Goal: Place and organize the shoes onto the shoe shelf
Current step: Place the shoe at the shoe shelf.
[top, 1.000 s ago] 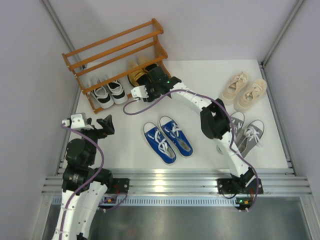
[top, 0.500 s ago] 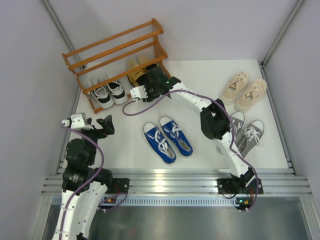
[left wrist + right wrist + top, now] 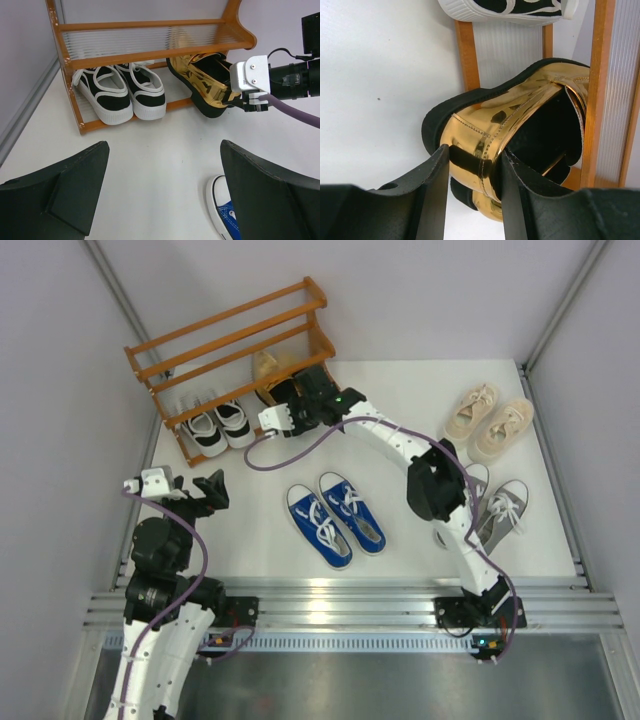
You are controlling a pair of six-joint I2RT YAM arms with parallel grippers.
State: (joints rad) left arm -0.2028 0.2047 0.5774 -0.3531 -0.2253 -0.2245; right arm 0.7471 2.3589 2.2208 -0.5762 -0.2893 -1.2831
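From above, the right arm (image 3: 390,440) covers most of the gold loafers (image 3: 266,364) and part of the grey sneakers (image 3: 510,502). The left wrist view's bottom edge cuts off the blue sneaker (image 3: 223,214). Under the right fingers (image 3: 432,200), a gold sliver (image 3: 487,212) may be the pair's other shoe; too little shows.

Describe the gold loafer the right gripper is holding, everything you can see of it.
The gold loafer has a shiny, mirror-like upper with stitched seams, a thick black sole and a dark lining. The right gripper pinches its heel wall, one finger outside, one inside the opening. It is tilted on its side, toe pushed into the lower tier of the shoe shelf, beside the black-and-white sneakers.
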